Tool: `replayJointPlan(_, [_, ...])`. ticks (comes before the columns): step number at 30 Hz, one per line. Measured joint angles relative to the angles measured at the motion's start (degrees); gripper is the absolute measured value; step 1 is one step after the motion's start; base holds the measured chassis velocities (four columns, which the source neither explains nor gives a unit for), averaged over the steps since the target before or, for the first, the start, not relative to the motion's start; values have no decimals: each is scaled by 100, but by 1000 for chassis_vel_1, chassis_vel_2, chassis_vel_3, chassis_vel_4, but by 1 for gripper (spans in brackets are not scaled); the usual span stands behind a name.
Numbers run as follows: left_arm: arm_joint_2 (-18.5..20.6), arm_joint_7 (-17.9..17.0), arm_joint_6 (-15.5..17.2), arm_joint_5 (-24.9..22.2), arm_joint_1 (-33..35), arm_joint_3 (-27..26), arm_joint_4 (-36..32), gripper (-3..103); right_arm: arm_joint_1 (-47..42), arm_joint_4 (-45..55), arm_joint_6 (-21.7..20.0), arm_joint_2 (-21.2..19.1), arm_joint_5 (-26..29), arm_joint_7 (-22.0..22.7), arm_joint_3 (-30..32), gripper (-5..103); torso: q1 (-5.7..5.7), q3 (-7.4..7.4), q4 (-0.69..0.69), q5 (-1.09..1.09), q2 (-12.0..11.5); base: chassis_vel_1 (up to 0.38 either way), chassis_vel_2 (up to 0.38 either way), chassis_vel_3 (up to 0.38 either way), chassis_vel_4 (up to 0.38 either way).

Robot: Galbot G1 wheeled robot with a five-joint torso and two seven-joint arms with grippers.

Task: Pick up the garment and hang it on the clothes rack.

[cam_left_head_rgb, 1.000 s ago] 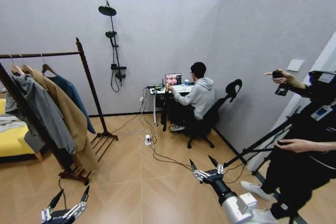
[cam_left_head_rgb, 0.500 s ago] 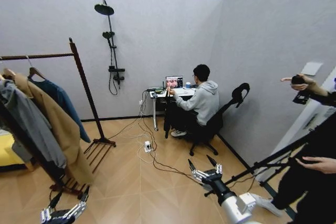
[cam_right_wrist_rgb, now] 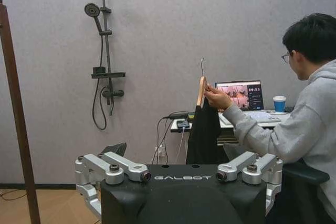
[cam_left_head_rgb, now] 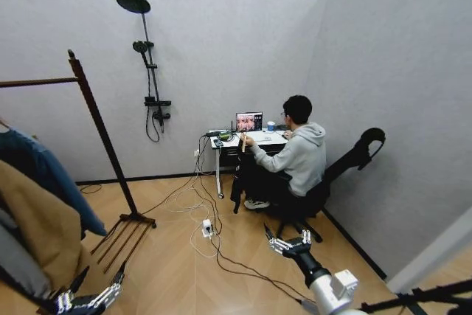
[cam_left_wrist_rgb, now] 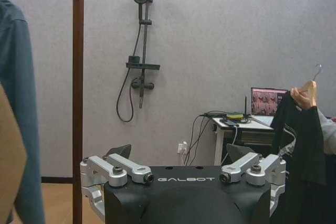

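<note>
Since the earlier frames the whole head view has moved forward; this is taken as camera motion. The rack has slid to the left edge, the seated person now sits near centre, and the standing figure at right is gone.

Right gripper [cam_left_head_rgb: 289, 243], lower centre of the head view, is held low with fingers spread apart, nothing between them. Left gripper [cam_left_head_rgb: 90, 294], lower left corner, is likewise open and empty. Both are well apart from the garment.

The garment [cam_right_wrist_rgb: 203, 132] is seen centre frame in the right wrist view, black, hung on a wooden hanger held up by the person's hand [cam_right_wrist_rgb: 216, 97] beside the desk. The rack [cam_left_head_rgb: 99, 136] stands at left, with a blue shirt [cam_left_head_rgb: 46, 176] and tan coat [cam_left_head_rgb: 33, 235] already on it.

Risks judged from here: cables [cam_left_head_rgb: 210, 230] lie across the floor between robot and person and could be run over. The hanger is pinched at its neck by the hand, so a close grasp could catch fingers. The hanging fabric could be grabbed instead of the hanger and slip off.
</note>
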Motion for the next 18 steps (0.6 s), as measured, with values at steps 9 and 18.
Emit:
replayJointPlan(9, [0, -3, 0, 0, 0, 0, 0, 100, -1, -3, 18, 15, 60, 8, -4, 100, -3, -1, -2, -1, 2, -345, 335, 346, -339])
replayJointPlan(18, [0, -2, 0, 0, 0, 0, 0, 100, 86, -66, 90, 32, 129, 19, -6, 100, 2, 1, -1, 5, -1, -312, 317, 316, -318])
